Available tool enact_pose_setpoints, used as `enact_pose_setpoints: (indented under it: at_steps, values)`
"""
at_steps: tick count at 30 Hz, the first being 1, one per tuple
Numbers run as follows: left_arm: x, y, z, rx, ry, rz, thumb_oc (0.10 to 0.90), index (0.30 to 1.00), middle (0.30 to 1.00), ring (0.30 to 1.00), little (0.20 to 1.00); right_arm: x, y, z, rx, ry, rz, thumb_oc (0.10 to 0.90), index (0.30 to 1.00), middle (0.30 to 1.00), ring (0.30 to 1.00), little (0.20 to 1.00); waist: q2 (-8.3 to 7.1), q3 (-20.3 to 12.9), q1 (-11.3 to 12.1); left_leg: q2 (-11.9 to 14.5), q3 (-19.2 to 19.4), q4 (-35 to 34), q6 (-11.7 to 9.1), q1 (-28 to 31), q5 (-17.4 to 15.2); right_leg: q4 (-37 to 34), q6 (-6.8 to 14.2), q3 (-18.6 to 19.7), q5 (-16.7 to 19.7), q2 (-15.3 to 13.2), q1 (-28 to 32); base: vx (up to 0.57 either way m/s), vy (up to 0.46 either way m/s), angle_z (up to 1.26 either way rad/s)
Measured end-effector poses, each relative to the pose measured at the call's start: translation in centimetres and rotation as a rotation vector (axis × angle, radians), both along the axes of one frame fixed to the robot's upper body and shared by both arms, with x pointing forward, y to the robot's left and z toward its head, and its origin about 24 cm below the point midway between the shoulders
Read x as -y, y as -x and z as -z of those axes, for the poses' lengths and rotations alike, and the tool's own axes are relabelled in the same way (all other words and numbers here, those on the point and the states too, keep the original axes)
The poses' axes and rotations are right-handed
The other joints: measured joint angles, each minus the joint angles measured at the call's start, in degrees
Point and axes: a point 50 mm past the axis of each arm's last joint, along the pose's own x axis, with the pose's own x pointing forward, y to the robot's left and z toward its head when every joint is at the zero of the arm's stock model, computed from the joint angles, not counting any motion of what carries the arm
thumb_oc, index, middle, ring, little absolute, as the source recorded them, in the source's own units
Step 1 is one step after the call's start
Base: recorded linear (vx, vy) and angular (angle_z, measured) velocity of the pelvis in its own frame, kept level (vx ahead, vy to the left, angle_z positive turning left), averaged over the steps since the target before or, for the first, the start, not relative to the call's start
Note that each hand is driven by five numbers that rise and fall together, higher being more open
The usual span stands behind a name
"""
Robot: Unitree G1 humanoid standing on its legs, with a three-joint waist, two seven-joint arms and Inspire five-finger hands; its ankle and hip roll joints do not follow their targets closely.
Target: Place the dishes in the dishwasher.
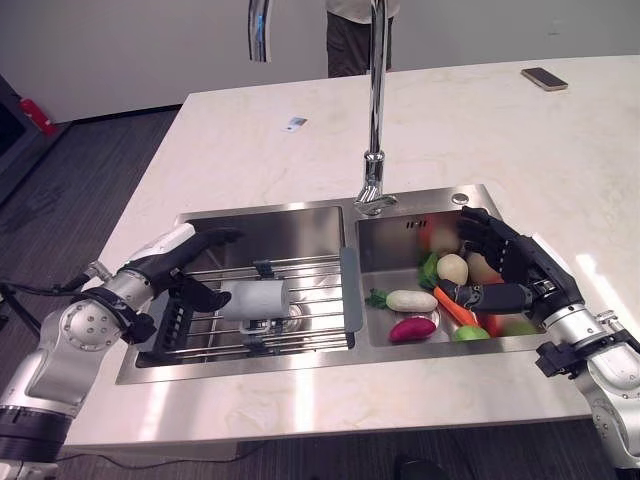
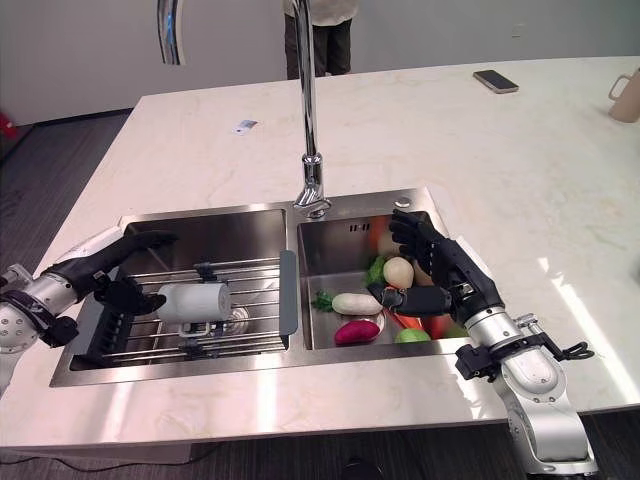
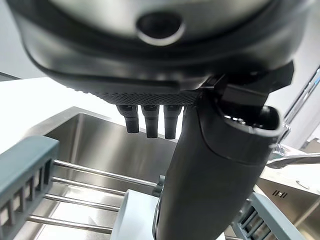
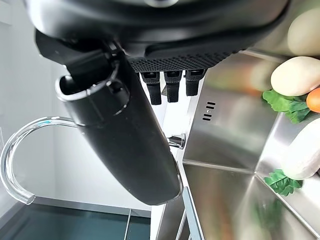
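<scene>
1. Steel sink (image 1: 300,215) is showing two basins: one grey cup (image 1: 255,298) is lying on the rack (image 1: 300,335) in the left basin.
2. Left hand (image 1: 185,262) is hovering beside the cup, fingers relaxed; right hand (image 1: 505,262) is hanging loose over toy vegetables (image 1: 412,300).
3. Right eye view is adding one mug (image 2: 625,97) on the bench (image 2: 500,150).

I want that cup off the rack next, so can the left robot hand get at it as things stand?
Probably yes. The left robot hand is open right beside the cup, which lies on its side on the rack with nothing over it.
</scene>
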Motion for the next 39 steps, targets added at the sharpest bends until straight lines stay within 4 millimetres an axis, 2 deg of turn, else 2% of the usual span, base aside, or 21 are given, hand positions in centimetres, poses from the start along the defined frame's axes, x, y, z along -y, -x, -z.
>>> enact_pose_setpoints:
  at_steps: [5, 19, 27, 39]
  values:
    - [0.1, 0.0, 0.7, -0.052, 0.002, 0.015, 0.800, 0.900, 0.900, 0.900, 0.900, 0.0, 0.0, 0.0, -0.001, 0.001, -0.008, 0.800, 0.900, 0.900, 0.900, 0.900, 0.05, 0.0, -0.6, 0.0, 0.2, 0.1, 0.0, 0.1, 0.0, 0.3, 0.0, 0.1, 0.0, 0.0, -0.1, -0.01, -0.001, 0.00]
    - [0.0, 0.1, 1.2, -0.126, 0.003, 0.017, 0.800, 0.900, 0.900, 0.900, 0.900, -0.1, -0.1, -0.1, 0.000, 0.003, -0.016, 0.800, 0.900, 0.900, 0.900, 0.900, 0.15, 0.0, -0.6, 0.0, 0.3, 0.1, 0.0, 0.2, 0.0, 0.4, -0.1, 0.2, 0.1, 0.1, 0.0, 0.00, -0.001, 0.00]
    - [0.5, 0.2, 2.9, -0.212, -0.005, 0.026, 0.800, 0.900, 0.900, 0.900, 0.900, -0.2, -0.1, -0.1, 0.000, 0.004, -0.021, 0.800, 0.900, 0.900, 0.900, 0.900, 0.17, 0.0, -0.7, 0.0, 0.3, 0.1, 0.0, 0.3, 0.0, 0.4, -0.1, 0.2, 0.1, 0.3, 0.1, 0.00, 0.000, 0.00]
    - [0.4, -0.6, 3.0, -0.226, -0.072, 0.022, 0.800, 0.900, 0.900, 0.900, 0.900, -0.3, -0.2, -0.3, 0.003, 0.012, -0.033, 0.800, 0.900, 0.900, 0.900, 0.900, 0.17, 0.0, -0.7, 0.0, 0.3, 0.1, 0.0, 0.4, 0.0, 0.3, -0.1, 0.2, 0.1, 0.4, 0.2, 0.00, 0.000, 0.00]
